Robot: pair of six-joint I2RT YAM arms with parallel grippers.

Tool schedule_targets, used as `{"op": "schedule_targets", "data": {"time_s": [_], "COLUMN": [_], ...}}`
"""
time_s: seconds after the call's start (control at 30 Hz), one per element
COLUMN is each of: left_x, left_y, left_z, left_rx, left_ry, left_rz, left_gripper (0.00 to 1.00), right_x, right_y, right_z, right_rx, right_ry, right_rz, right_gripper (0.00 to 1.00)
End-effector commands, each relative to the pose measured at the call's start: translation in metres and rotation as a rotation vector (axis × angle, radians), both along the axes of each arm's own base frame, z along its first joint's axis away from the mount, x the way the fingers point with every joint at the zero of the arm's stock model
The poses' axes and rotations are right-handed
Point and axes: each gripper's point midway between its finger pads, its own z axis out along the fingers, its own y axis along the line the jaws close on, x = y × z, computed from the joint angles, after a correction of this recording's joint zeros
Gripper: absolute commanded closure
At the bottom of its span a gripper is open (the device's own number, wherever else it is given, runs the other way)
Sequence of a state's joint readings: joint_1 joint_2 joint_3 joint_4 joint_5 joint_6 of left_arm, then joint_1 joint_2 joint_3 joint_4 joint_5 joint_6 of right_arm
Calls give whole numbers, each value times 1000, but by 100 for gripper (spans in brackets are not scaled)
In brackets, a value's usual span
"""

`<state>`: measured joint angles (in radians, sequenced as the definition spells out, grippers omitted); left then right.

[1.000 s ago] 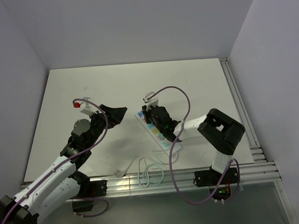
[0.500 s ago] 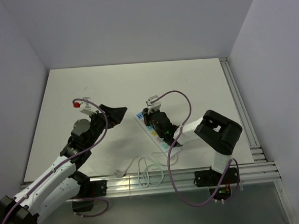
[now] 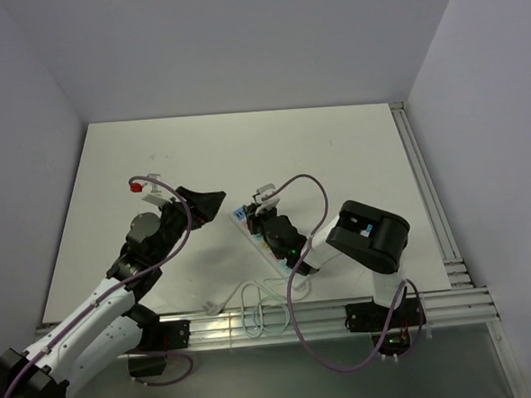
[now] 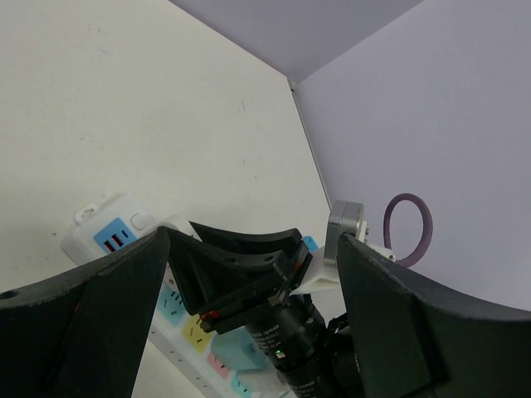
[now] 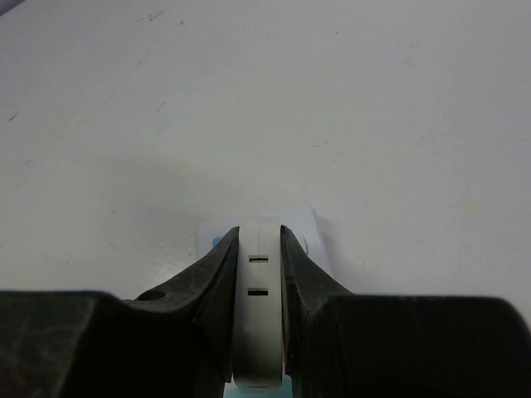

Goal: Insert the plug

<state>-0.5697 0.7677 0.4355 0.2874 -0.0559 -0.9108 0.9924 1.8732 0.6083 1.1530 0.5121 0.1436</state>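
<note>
Probably a lab bench: bare white table [image 3: 353, 148], plain grey walls [image 3: 238, 38], aluminium rails [image 3: 428, 198].

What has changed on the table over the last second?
The right arm swung left and toward the near edge. Its fingers are shut on a white plug and dragged the power strip the same way, so its blue end now sits further left. The white cable loop shifted slightly left too. The left fingers stayed put, open.

Power strip [image 4: 112, 236] on table [image 3: 335, 150], cable [image 3: 263, 309] in front
</note>
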Motion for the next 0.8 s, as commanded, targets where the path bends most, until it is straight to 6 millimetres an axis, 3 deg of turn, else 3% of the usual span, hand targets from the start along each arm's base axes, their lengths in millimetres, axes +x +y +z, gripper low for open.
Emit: {"op": "schedule_targets", "data": {"time_s": [0.0, 0.23, 0.33, 0.47, 0.53, 0.57, 0.77], "left_x": [0, 9, 17, 20, 16, 14, 3], "left_y": [0, 1, 3, -11, -16, -23, -24], "left_z": [8, -6, -22, -52, -63, -67, -88], "left_rx": [-21, 13, 33, 56, 54, 38, 15], "left_ry": [-34, 38, 123, 231, 255, 262, 306], "left_rz": [-8, 8, 26, -54, -97, -133, -160], "left_gripper": [12, 14, 26, 83, 88, 99, 99], "right_x": [-44, -59, -66, -66, -65, -66, -70], "right_y": [-41, -52, -53, -50, -49, -48, -40], "right_z": [-110, -127, -131, -127, -126, -125, -122], "right_rx": [-373, -373, -399, -412, -416, -408, -364], "right_ry": [238, 304, 307, 301, 307, 309, 332], "right_rz": [42, 49, 47, 29, 26, 28, 53], "right_gripper": [100, 100, 100, 100, 100, 100, 100]}}
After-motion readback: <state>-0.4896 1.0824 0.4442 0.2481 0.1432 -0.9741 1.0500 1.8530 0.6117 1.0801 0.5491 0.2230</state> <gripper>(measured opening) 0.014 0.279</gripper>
